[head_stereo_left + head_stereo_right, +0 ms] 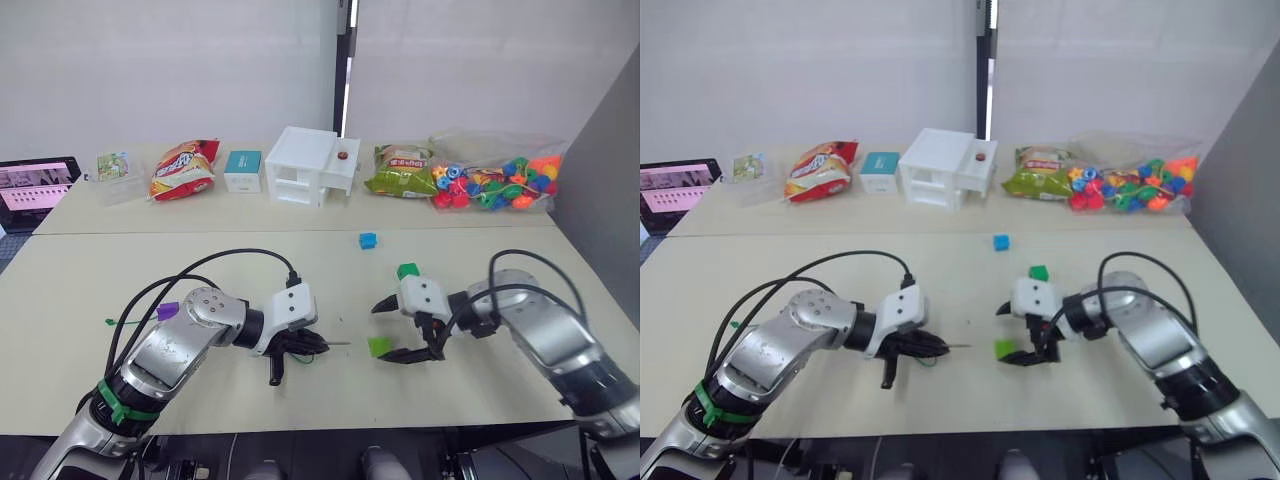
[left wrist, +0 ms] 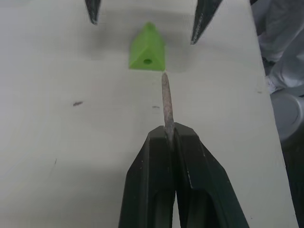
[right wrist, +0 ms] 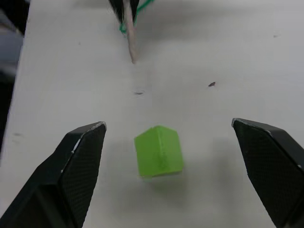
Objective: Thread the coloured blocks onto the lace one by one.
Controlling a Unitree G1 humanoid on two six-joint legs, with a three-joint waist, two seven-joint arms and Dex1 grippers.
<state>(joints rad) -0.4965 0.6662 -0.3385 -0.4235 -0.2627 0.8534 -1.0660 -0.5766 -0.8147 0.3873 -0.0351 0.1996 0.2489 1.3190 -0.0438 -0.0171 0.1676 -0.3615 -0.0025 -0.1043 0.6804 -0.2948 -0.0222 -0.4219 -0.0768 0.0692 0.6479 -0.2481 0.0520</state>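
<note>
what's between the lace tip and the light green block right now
Nothing: bare table separates the lace tip, pinched in the left gripper, from the light green block, as the left wrist view shows.

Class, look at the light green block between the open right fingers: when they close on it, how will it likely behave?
The light green block looks small and plastic, so probably light and rigid. It rests on a flat face with sharp edges, so it should slide rather than roll. It sits skewed between the right gripper's wide-open fingers, so it may twist as they close.
</note>
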